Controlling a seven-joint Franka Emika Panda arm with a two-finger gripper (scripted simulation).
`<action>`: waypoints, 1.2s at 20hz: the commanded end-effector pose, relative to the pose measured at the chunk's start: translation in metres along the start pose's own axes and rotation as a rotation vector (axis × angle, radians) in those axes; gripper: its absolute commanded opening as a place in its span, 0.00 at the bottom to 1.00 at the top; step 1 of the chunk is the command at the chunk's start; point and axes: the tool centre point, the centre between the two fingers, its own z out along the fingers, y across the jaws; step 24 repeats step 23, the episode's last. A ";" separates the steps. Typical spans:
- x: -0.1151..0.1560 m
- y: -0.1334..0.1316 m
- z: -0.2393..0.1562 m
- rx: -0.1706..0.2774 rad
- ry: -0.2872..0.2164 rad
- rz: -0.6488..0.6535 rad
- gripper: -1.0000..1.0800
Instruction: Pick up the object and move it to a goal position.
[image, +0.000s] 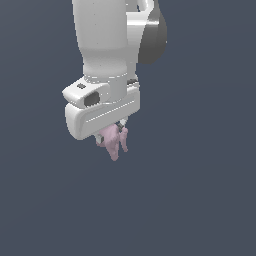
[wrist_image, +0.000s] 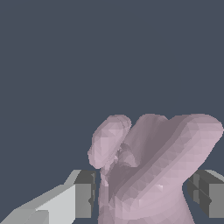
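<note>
The object (image: 114, 142) is a small pale pink lumpy figure with stubby protrusions. It hangs just under the white gripper (image: 116, 134) in the exterior view, lifted off any surface. In the wrist view the object (wrist_image: 153, 166) fills the space between the two dark fingertips (wrist_image: 84, 193), which press against its sides. The gripper (wrist_image: 144, 194) is shut on the object. The fingers are mostly hidden behind the hand body in the exterior view.
The white arm (image: 107, 40) rises straight above the gripper. The background is a plain dark blue-grey field with no other objects in view.
</note>
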 end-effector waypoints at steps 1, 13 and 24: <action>0.007 0.016 -0.041 -0.031 0.029 0.003 0.00; 0.020 0.056 -0.149 -0.114 0.107 0.015 0.00; 0.020 0.058 -0.152 -0.116 0.109 0.016 0.00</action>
